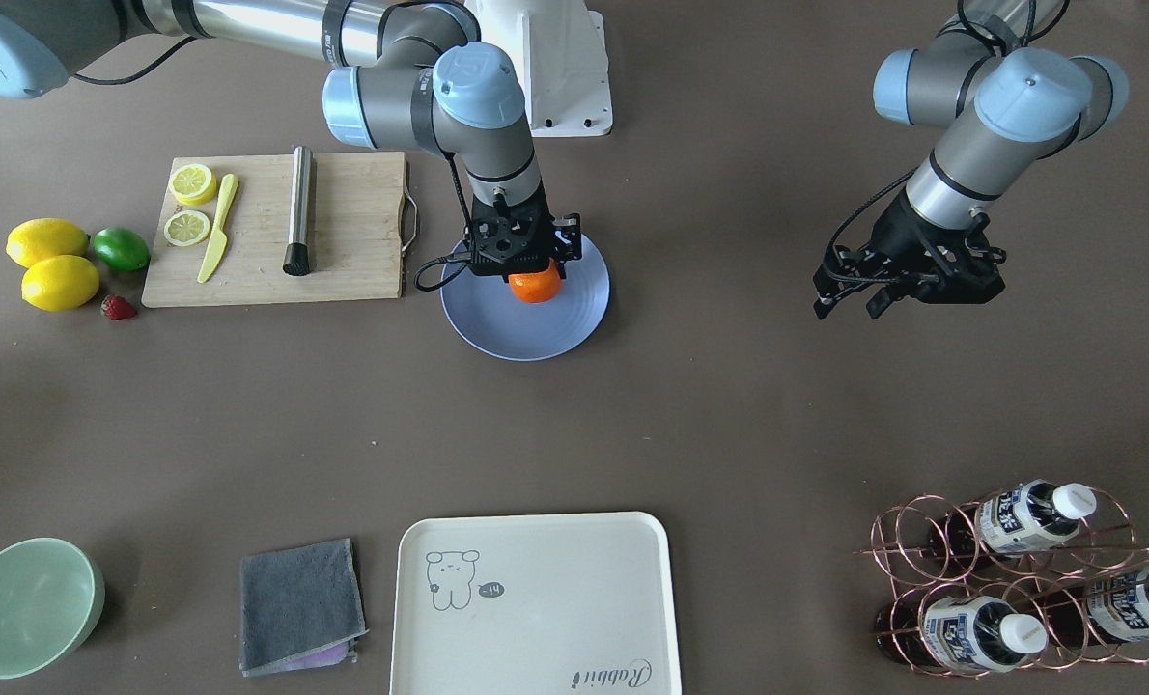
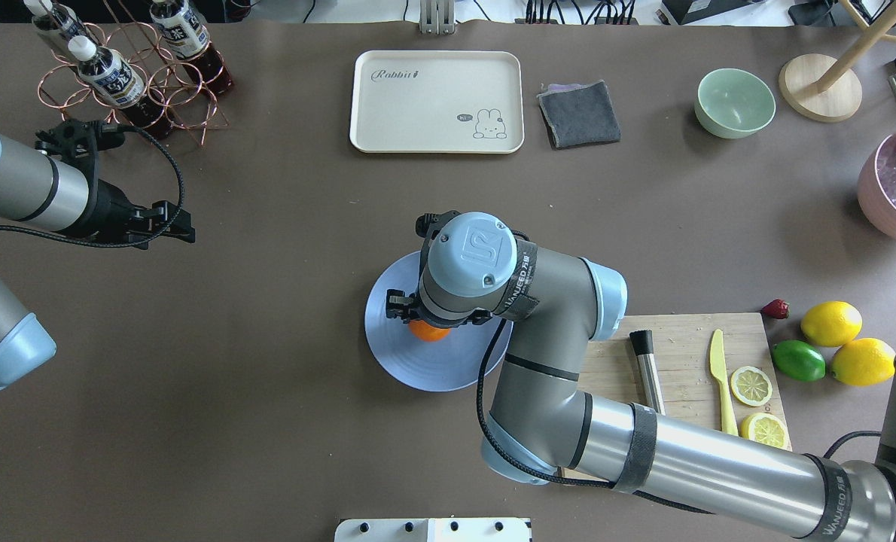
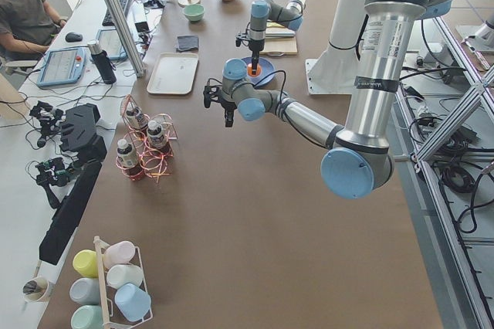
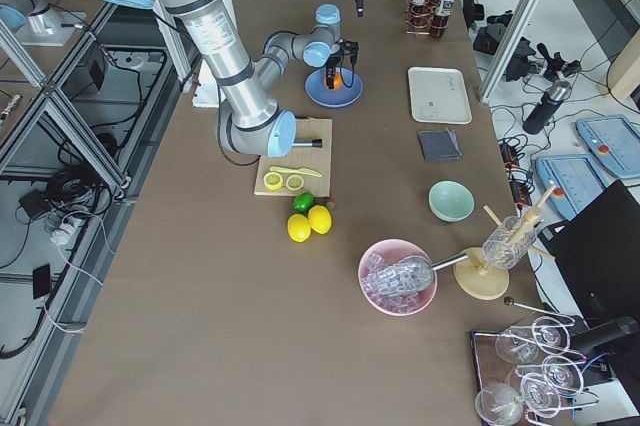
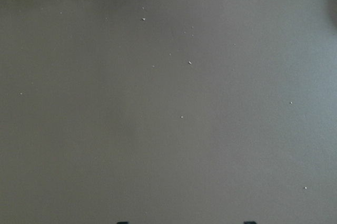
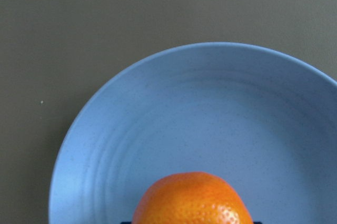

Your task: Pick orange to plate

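Note:
The orange [image 1: 536, 286] is over the middle of the periwinkle-blue plate [image 1: 526, 333], under my right gripper [image 1: 534, 275], which points straight down and is shut on it. In the right wrist view the orange [image 6: 192, 199] fills the bottom centre, with the plate [image 6: 210, 113] beneath it. I cannot tell if the fruit touches the plate. The overhead view shows only a sliver of orange [image 2: 428, 330] below the wrist. My left gripper [image 1: 853, 301] hangs open and empty over bare table, far from the plate.
A cutting board [image 1: 343, 261] with lemon slices, a yellow knife and a metal muddler lies close beside the plate. Two lemons [image 1: 48, 261], a lime [image 1: 121, 248] and a strawberry sit beyond it. A cream tray [image 1: 536, 603], grey cloth, green bowl [image 1: 26, 606] and bottle rack [image 1: 1019, 579] line the far edge.

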Robot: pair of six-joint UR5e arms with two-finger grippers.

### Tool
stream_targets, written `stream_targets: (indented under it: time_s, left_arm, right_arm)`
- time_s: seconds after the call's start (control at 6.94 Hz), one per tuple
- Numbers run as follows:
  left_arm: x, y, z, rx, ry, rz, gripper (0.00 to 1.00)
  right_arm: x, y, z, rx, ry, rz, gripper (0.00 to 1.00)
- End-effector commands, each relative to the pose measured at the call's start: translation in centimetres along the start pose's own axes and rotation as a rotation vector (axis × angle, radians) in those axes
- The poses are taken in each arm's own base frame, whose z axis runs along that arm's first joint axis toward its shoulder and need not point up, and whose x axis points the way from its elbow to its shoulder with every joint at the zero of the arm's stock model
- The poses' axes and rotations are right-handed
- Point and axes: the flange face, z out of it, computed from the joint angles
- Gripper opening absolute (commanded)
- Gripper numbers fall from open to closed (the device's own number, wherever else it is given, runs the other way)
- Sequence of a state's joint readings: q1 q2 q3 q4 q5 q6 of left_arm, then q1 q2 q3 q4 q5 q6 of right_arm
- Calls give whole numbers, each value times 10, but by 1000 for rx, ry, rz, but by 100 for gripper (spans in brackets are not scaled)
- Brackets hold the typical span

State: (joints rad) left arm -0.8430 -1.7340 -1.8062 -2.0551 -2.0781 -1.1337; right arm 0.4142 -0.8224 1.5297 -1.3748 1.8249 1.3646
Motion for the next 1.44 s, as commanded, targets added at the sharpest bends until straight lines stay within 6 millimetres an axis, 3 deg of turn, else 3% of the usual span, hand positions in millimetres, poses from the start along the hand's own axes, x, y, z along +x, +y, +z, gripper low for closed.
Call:
stream_targets:
  time_s: [0.0,0.14,0.43,0.58,0.72,0.86,1.15,1.3]
  left_arm:
    - [5,-1,-2,2,9,6,78]
    - [5,-2,-2,4,9,5,79]
    - [4,-6,-5,8,5,0,79]
    - [-8,-16,-11,10,-1,-20,79]
    - [-37,-38,-30,-17,16,5,79]
    - [-96,-59,-51,-23,-4,46,79]
    - [-192,-99,-100,-50,-99,154,79]
    - [-247,-116,-145,-89,-143,197,79]
  right_arm:
    - [4,0,5,-3,13,-1,48]
    - [6,0,8,-3,19,6,99]
    - [7,-1,7,-5,18,-3,100]
    - [13,-20,-10,-4,6,10,100]
    - [44,-50,-34,-23,11,19,100]
    - [114,-76,-76,-40,12,-32,100]
    - [293,-128,-139,-59,49,-183,100]
    - [373,-152,-166,-62,61,-224,100]
